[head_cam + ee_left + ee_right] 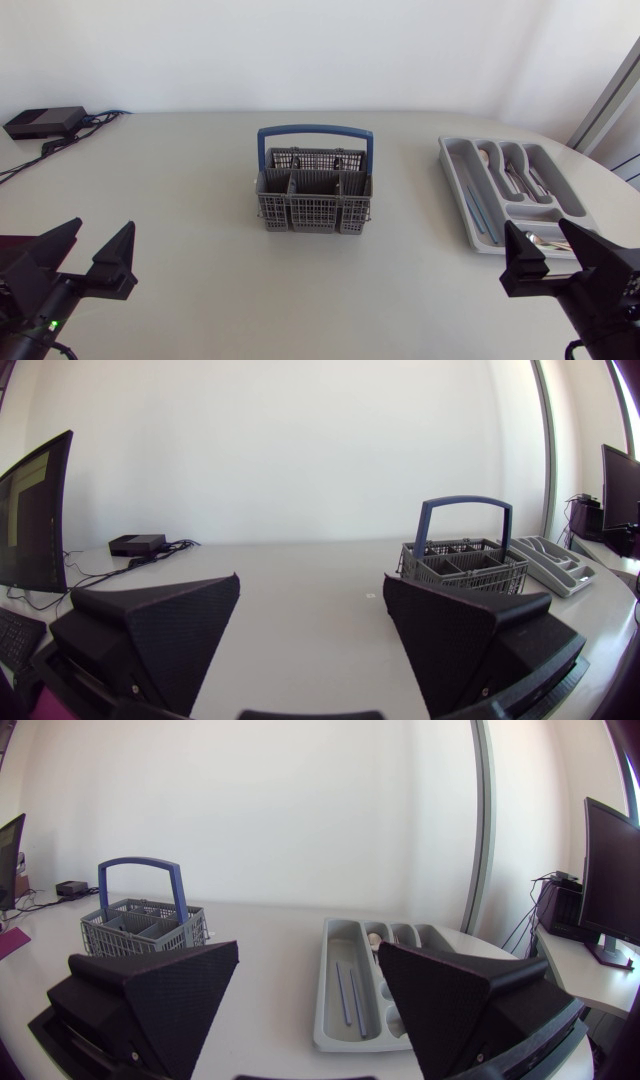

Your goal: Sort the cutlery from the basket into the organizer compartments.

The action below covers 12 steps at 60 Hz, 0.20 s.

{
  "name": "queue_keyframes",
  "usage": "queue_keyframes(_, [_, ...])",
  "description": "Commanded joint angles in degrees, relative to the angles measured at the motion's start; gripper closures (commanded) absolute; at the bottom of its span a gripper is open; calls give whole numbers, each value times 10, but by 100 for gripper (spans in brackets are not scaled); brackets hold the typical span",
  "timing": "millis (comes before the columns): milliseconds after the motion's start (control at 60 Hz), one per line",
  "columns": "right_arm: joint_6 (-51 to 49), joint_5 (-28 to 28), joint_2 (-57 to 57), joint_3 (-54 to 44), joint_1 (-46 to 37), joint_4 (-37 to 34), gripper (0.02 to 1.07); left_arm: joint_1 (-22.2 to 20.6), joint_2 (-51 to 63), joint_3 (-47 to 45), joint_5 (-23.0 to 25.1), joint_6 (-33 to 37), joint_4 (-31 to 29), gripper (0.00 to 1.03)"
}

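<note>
A grey mesh cutlery basket [314,198] with a blue handle stands mid-table; no cutlery shows above its rim. It also appears ahead and to the right of my left gripper as the basket [465,565], and ahead-left of my right gripper as the basket [143,928]. The grey organizer [512,190] lies at the right with cutlery in its compartments, and the organizer [365,980] sits just ahead of my right gripper. My left gripper [88,252] is open and empty at the near left. My right gripper [548,255] is open and empty at the near right, by the organizer's near end.
A black box [45,122] with cables lies at the far left corner of the table. The same box [137,545] shows far ahead of my left gripper. The table's curved edge runs just right of the organizer.
</note>
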Motion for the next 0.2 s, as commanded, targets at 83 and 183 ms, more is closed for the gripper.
queue_keyframes(83, [17, -2, -3, -11, -3, 10, 6, 5, -8, -15, -5, -20, 13, 4])
queue_keyframes(183, [17, -2, -3, -11, -3, 10, 6, 5, -8, -15, -5, -20, 13, 4])
